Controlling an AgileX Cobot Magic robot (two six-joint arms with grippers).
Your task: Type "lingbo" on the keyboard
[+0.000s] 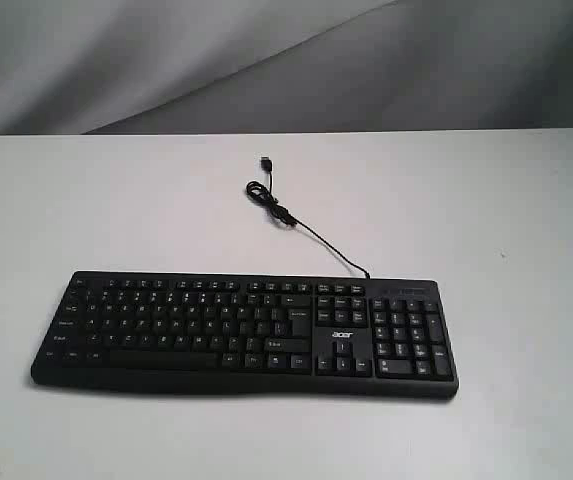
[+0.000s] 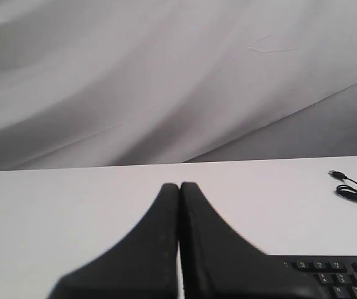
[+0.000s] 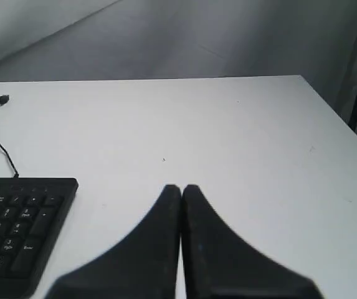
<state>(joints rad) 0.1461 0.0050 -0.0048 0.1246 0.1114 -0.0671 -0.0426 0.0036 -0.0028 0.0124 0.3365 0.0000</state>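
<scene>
Starting with "l", the right tool (image 3: 180, 188), pinched together and empty like the left tool (image 2: 179, 187), is best moved left and tilted down; the keyboard (image 1: 246, 330) is seen between them, untouched.

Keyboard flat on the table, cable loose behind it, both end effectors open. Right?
No: the left end effector and right end effector are shut, as both wrist views show. The keyboard is flat on the table, cable loose behind it.

count | keyboard (image 1: 246, 335) ×1 | cable (image 1: 284, 214) ×1 | table (image 1: 116, 200) ×1 | left gripper (image 2: 179, 187) + right gripper (image 3: 180, 188) = 2
</scene>
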